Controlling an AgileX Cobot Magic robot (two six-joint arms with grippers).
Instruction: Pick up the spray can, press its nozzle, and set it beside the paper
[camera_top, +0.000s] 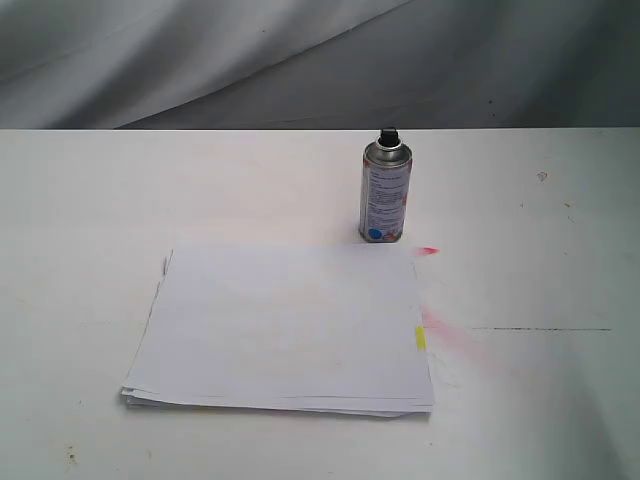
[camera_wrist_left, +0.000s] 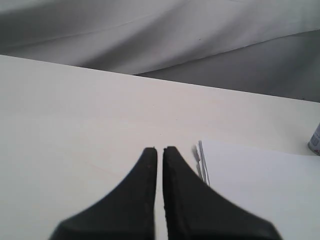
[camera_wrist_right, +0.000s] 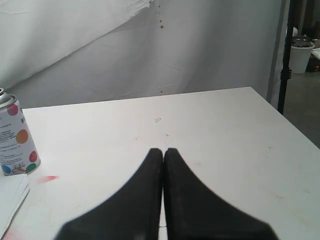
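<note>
The silver spray can (camera_top: 385, 192) stands upright on the white table, just behind the far right corner of the paper (camera_top: 285, 325). Its black nozzle (camera_top: 389, 136) tops it. The paper stack lies flat with a yellow tab (camera_top: 420, 338) on its right edge. In the right wrist view the spray can (camera_wrist_right: 15, 137) shows at the picture's edge, apart from my right gripper (camera_wrist_right: 163, 150), which is shut on nothing. My left gripper (camera_wrist_left: 160, 149) is shut and empty above bare table, beside the paper's corner (camera_wrist_left: 260, 175). Neither gripper appears in the exterior view.
Red and pink paint stains (camera_top: 445, 330) mark the table right of the paper. A grey cloth backdrop (camera_top: 300, 60) hangs behind the table's far edge. In the right wrist view the table's edge (camera_wrist_right: 285, 120) borders a dark stand and a white bucket (camera_wrist_right: 302, 52).
</note>
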